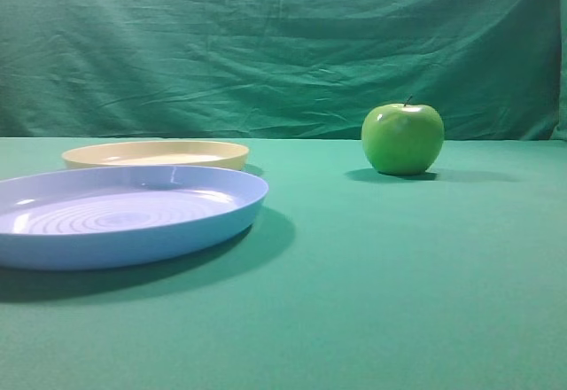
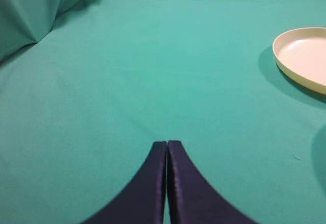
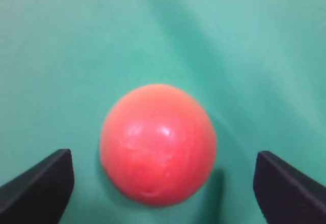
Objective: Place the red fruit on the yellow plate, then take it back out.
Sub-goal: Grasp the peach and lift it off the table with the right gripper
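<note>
Nearest to me, in my right wrist view, my right claw (image 3: pixel 163 183) is spread wide: its two dark fingers (image 3: pixel 38 186) stand at the left and right lower corners, well clear of the fruit (image 3: pixel 158 143). The fruit sits between them on the green cloth of the desk (image 3: pixel 76 46), touching neither finger. It is round, smooth and red, with a small shine on top and a soft shadow at its lower right. I see no plate in this view, so the fruit lies on the bare cloth, not on a plate.

In my left wrist view, my left claw (image 2: pixel 167 150) is pressed together, its two dark fingers meeting along a thin line, with nothing between them. It hangs over open cloth. Far to the right, the yellow plate (image 2: pixel 285 63) shows partly at the edge, with nothing on the part I can see.

In the high view, the blue plate (image 1: pixel 177 230) sits near on the left, ringed inside. Just behind it, farther off, lies the yellow plate (image 1: pixel 97 155), its rim partly hidden by the blue one; whether they touch I cannot tell. On the right, farther back and well apart from both plates, a green apple (image 1: pixel 402 138) stands upright with its stem up. A green curtain (image 1: pixel 266 44) hangs behind. Neither claw nor the fruit shows in this view.
</note>
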Action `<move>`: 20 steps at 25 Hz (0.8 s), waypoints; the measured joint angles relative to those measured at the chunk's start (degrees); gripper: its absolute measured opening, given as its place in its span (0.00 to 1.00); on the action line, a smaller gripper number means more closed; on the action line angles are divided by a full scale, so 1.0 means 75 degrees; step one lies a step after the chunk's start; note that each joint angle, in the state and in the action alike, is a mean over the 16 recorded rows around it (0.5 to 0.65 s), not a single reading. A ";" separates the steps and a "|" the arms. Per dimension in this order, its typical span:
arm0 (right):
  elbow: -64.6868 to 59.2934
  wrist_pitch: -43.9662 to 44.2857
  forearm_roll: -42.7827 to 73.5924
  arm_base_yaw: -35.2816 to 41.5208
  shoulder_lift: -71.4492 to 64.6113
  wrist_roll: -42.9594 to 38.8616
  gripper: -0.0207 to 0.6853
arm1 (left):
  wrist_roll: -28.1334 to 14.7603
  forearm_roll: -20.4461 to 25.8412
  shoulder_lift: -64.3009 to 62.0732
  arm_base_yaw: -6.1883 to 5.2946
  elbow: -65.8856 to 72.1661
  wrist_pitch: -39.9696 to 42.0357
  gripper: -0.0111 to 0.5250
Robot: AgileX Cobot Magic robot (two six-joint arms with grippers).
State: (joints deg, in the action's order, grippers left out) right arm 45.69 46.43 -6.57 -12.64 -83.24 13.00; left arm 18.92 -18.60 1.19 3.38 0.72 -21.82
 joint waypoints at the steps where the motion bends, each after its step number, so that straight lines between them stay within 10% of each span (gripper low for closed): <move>1: 0.0000 -0.0121 0.0001 -0.0006 -0.0148 0.0005 0.92 | 0.0000 0.0000 0.0000 0.0000 0.0000 0.0000 0.02; 20: 0.1313 0.0084 0.0041 -0.0136 -0.1246 0.0182 0.35 | 0.0000 0.0000 0.0000 0.0000 0.0000 0.0000 0.02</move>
State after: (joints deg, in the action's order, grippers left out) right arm 55.53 47.06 -6.26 -13.66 -92.58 14.37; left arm 18.92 -18.60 1.19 3.38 0.72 -21.82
